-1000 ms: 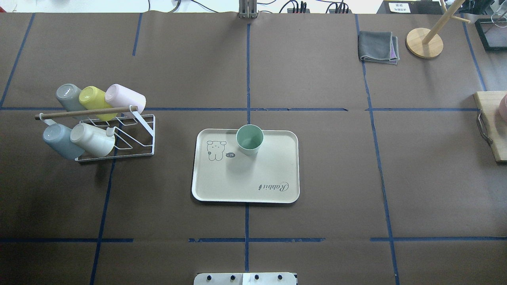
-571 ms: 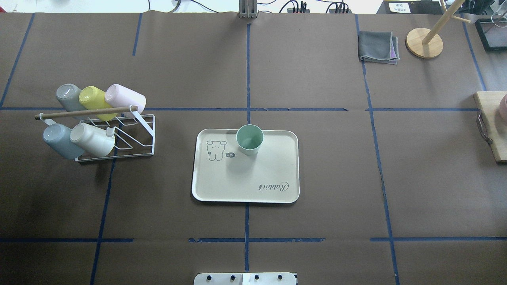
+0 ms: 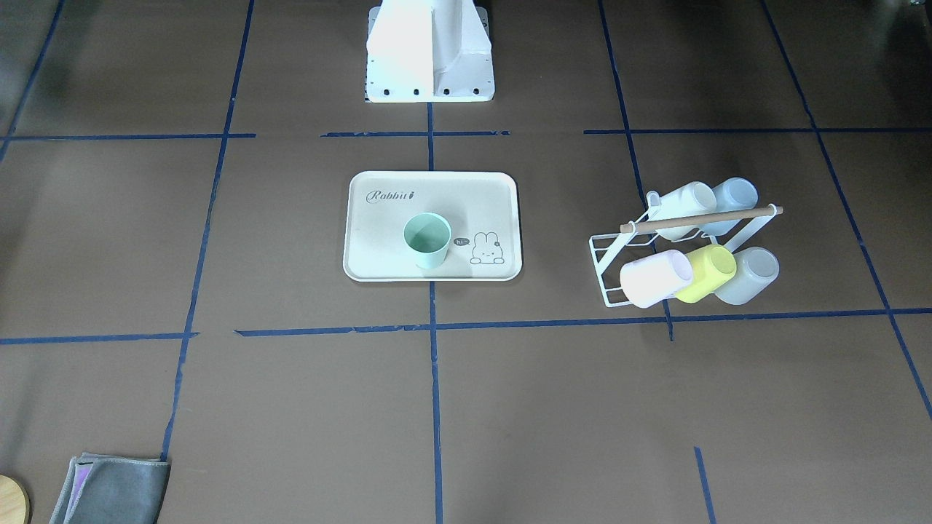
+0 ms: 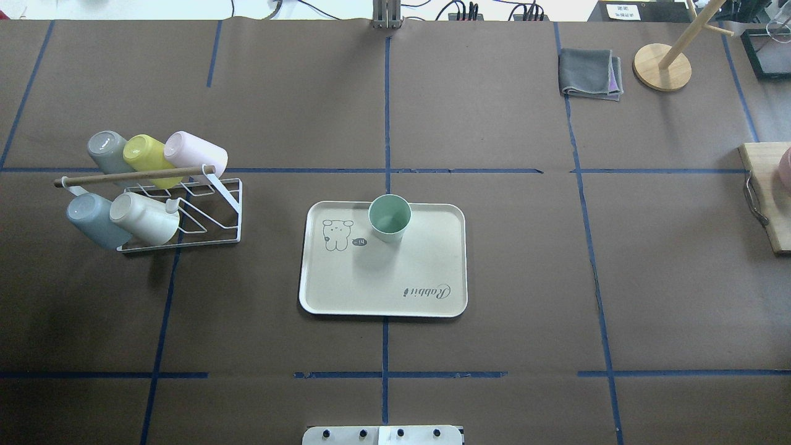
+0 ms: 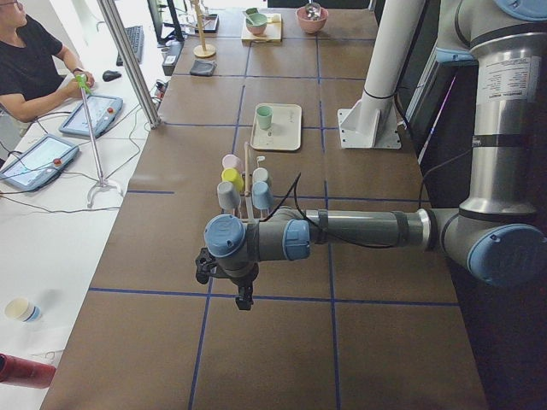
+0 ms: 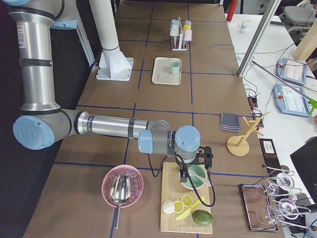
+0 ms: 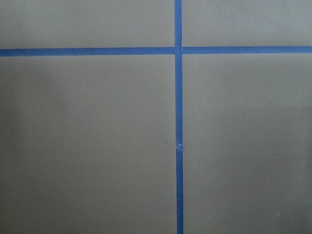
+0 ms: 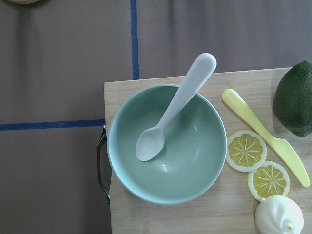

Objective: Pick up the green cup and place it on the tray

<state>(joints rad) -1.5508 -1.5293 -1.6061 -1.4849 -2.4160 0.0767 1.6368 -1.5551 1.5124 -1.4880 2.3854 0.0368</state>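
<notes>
- Mint-green plastic, the green cup (image 4: 389, 217) stood upright on the tray (image 4: 426, 272), its long axis vertical and its open mouth facing straight up, so the darker teal inside showed from above.
- It sat in the far half of the tray, close to the middle of the far rim, with the bunny drawing just to its left and the "Rabbit" script off at the near right corner.
- From across the table the cup (image 3: 427, 240) again read as untilted, base flat on the tray (image 3: 378, 247), nothing touching it.
- The tray lay with its long side running left to right, in the middle of the table on the brown paper.
- My left gripper (image 5: 244, 299) hung pointing down over bare paper near the table's left end, well apart from the cup; its wrist camera saw only a crossing of blue tape, and its jaws stood wide open.
- My right gripper (image 6: 184, 174) hung at the far right end, well apart from the tray, over a green bowl (image 8: 195, 161) with a white spoon (image 8: 180, 105) leaning in it; here too the jaws were wide apart.
- That bowl stood on a wooden board (image 8: 195, 214) alongside lemon slices (image 8: 246, 150) and a yellow knife (image 8: 265, 136).
- A white wire rack (image 4: 210, 210) holding five tipped cups stood left of the tray, apart from it.
- A folded grey cloth (image 4: 590, 74) lay far right.
</notes>
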